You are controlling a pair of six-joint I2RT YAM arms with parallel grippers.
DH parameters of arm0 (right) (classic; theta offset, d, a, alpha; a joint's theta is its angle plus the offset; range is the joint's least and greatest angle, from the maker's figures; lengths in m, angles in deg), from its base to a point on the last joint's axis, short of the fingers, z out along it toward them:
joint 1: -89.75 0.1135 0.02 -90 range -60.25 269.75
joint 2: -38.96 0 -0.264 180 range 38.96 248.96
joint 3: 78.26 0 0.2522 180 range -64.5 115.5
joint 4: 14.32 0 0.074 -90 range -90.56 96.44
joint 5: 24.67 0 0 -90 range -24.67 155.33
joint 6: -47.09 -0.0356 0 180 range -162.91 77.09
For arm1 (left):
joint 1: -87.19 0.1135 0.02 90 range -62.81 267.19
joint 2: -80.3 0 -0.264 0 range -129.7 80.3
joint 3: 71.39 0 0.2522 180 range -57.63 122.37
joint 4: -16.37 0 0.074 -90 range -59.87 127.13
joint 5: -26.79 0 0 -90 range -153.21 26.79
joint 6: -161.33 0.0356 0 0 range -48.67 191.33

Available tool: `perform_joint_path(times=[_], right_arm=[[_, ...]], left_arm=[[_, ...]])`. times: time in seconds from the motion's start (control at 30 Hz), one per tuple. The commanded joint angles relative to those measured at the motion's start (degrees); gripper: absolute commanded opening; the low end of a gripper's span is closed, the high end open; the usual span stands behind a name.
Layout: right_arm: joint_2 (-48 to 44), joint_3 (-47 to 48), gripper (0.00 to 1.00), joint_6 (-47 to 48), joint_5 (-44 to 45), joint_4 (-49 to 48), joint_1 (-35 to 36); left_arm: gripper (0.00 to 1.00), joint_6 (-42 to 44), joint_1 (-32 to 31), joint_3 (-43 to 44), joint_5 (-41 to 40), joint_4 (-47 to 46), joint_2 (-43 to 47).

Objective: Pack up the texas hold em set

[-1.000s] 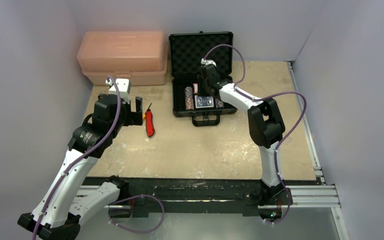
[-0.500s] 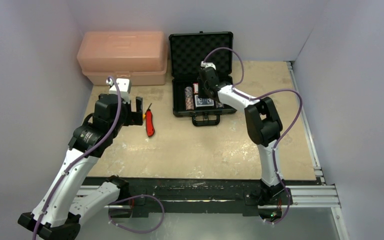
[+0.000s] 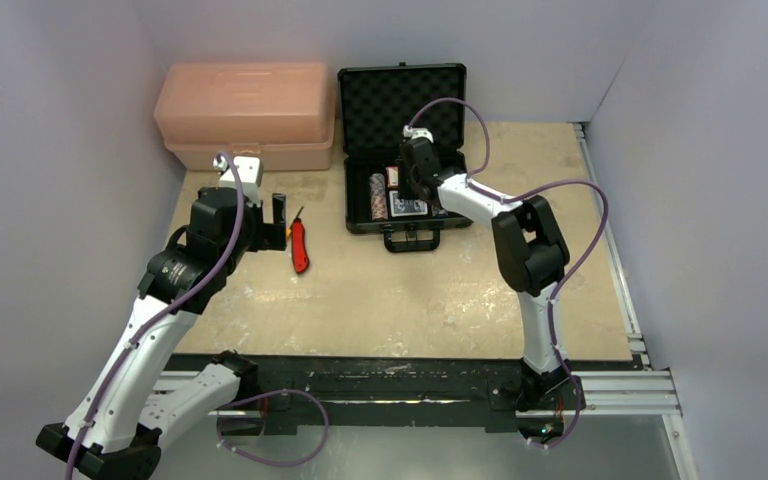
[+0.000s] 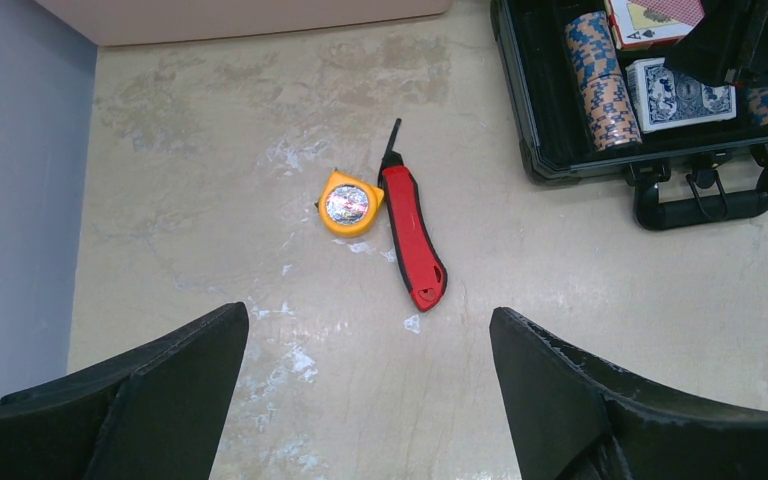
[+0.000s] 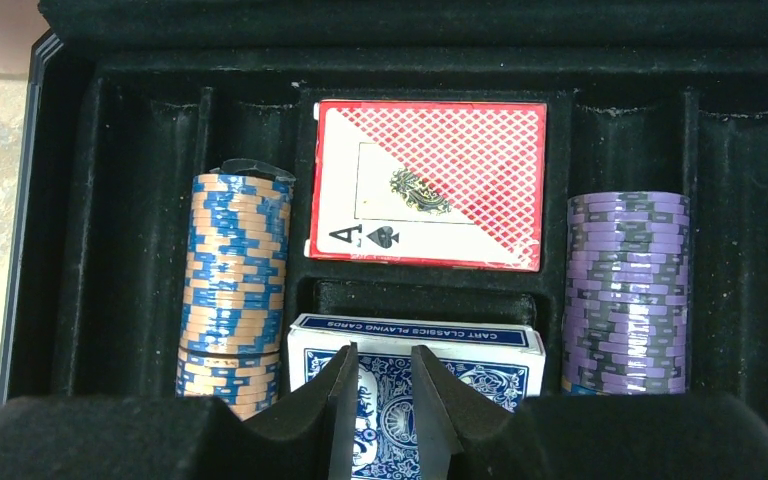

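The black case [image 3: 400,95] lies open at the far side of the desk [image 3: 410,310], its foam-lined lid standing upright at the back wall and its handle [image 4: 705,200] pointing toward the arms. Inside, a red card deck [image 5: 427,185] lies flat in the rear middle pocket and a blue card deck [image 5: 500,360] in the front middle pocket just below it. A stack of blue-and-tan chips [image 5: 235,285] lies on its side in the slot left of the decks, and a stack of purple chips [image 5: 625,290] lies in the slot to their right. The right fingers [image 5: 438,410] reach into the case over the blue card deck; they stand close together with only a thin slit between them and nothing in that slit, and whether their tips touch the deck cannot be told. To the left of the case, well apart from it, a red utility knife [image 4: 415,240] lies on the desk with a small orange tape measure [image 4: 348,203] just beside it. The left fingers [image 4: 160,390] hover spread wide above that part of the desk, holding nothing. A large pink plastic box [image 3: 245,115] sits closed in the far left corner, next to the case's lid.
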Motion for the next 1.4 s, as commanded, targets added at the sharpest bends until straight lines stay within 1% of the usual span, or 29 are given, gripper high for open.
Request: perform_joint_path(times=[0.0,0.4,0.67,0.83,1.0,1.37], right_arm=[[-1.78,0.27,0.3,0.57,-0.83,3.05,-0.19],[-0.06,8.72,0.34,2.14,0.27,5.17,-0.62],[5.43,14.8,0.34,2.29,0.32,7.8,-1.1],[6.74,13.9,0.33,1.96,-0.76,8.37,-1.2],[6.08,10.95,0.33,2.13,-0.95,7.9,-1.11],[4.53,7.53,0.31,2.21,-1.22,8.09,-1.13]], left_arm=[[0.91,0.57,0.52,0.14,0.12,-1.97,-0.08],[0.91,0.57,0.52,0.14,-0.05,-2.0,-0.45],[0.91,0.65,0.54,0.05,-0.31,-1.92,-0.48],[0.91,0.65,0.48,0.06,-0.4,-1.93,-0.52],[0.91,0.65,0.52,0.12,-0.32,-1.92,-0.52],[0.91,0.74,0.52,0.11,-0.4,-1.92,-0.6]])
